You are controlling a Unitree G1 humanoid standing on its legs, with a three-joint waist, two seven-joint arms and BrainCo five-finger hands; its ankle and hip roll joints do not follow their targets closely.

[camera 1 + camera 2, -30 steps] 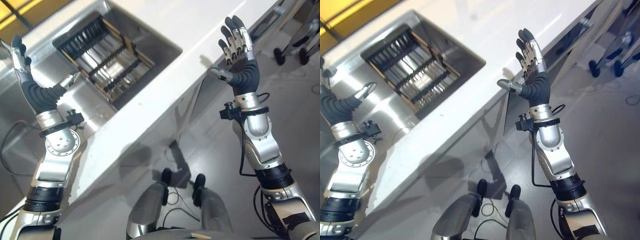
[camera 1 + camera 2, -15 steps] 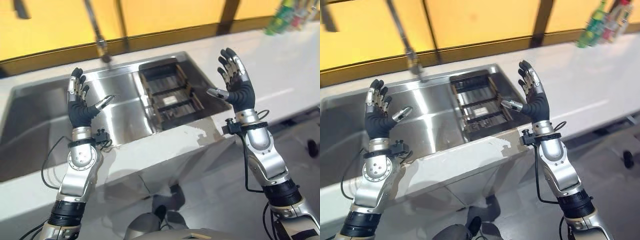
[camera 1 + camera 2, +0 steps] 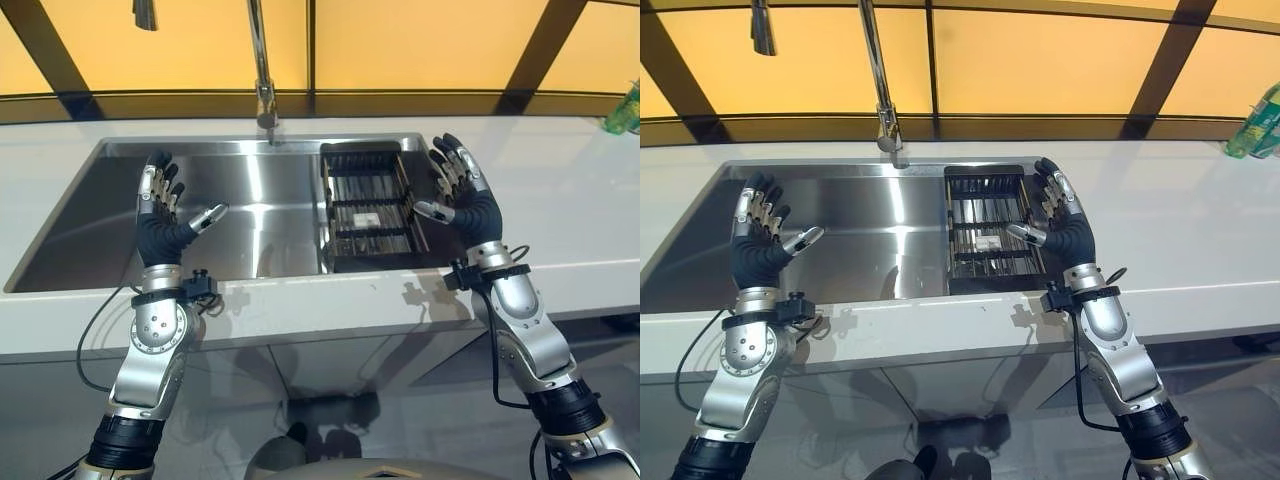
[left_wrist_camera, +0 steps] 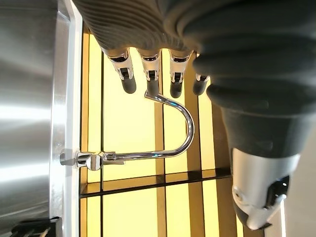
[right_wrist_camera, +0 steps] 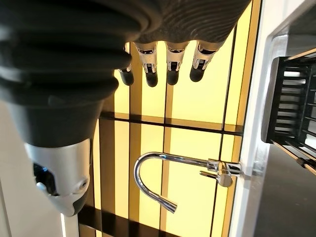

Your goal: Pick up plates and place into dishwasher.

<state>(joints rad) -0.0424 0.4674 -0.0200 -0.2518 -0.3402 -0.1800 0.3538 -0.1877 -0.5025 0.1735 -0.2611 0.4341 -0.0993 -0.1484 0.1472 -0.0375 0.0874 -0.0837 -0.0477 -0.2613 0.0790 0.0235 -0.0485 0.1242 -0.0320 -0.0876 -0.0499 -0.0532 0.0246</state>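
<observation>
Though apart, rack [image 3: 366, 198] by robot hand [image 3: 474, 210]

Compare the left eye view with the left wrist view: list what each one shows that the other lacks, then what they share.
The left eye view alone shows the right hand raised open above the black dish rack, the white counter and a green bottle at the far right edge. The left wrist view alone shows the whole curved arch of the tap against the yellow panels. Both show the left hand, open with straight fingers and holding nothing, the steel sink and part of the tap. No plates can be seen in either.
</observation>
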